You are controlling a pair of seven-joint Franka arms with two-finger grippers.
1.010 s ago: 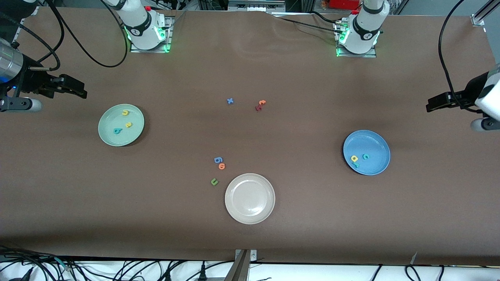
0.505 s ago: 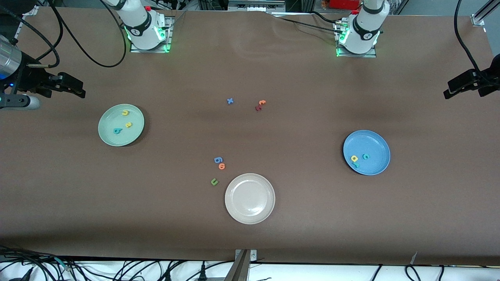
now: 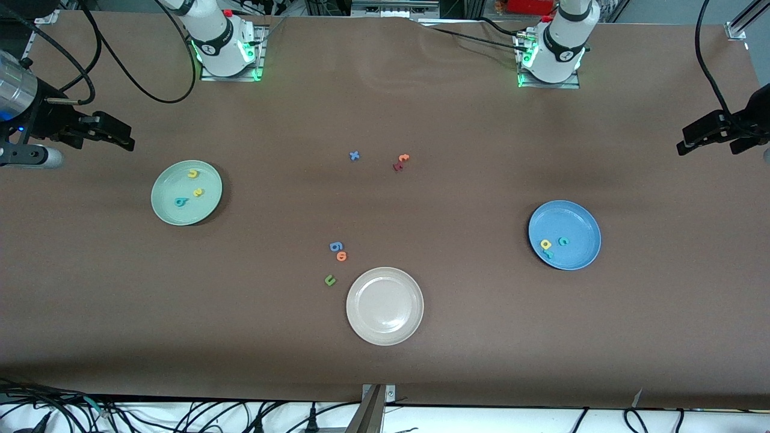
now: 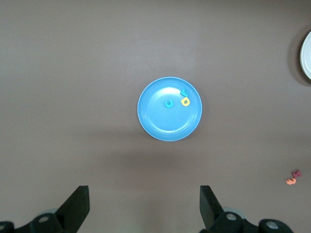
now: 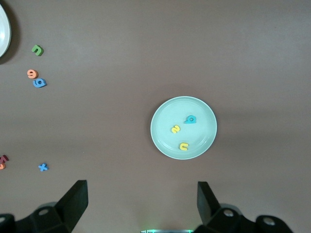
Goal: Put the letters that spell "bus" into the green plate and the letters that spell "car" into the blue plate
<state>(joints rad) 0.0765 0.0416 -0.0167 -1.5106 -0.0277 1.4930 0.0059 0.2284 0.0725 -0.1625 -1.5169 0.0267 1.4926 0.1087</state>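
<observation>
The green plate (image 3: 209, 180) lies toward the right arm's end of the table. In it are a teal "b" (image 3: 180, 201), a yellow "u" (image 3: 193, 174) and a yellow "s" (image 3: 198, 193). The blue plate (image 3: 579, 221) lies toward the left arm's end and holds a teal "c" (image 3: 563, 241), a yellow "a" (image 3: 545, 244) and a teal "r" (image 3: 548, 254). My right gripper (image 3: 123, 138) hangs open and empty over bare table, apart from the green plate (image 5: 197, 138). My left gripper (image 3: 692, 141) is open and empty over bare table, apart from the blue plate (image 4: 165, 125).
A cream-white plate (image 3: 385, 307) sits near the front edge at mid-table. Beside it lie a green "u" (image 3: 329, 279), an orange letter (image 3: 341, 256) and a blue one (image 3: 335, 246). Farther from the camera are a blue "x" (image 3: 354, 156), an orange "t" (image 3: 403, 157) and a dark red letter (image 3: 397, 166).
The left gripper has risen a little. The right gripper has barely shifted. No letter has moved.
</observation>
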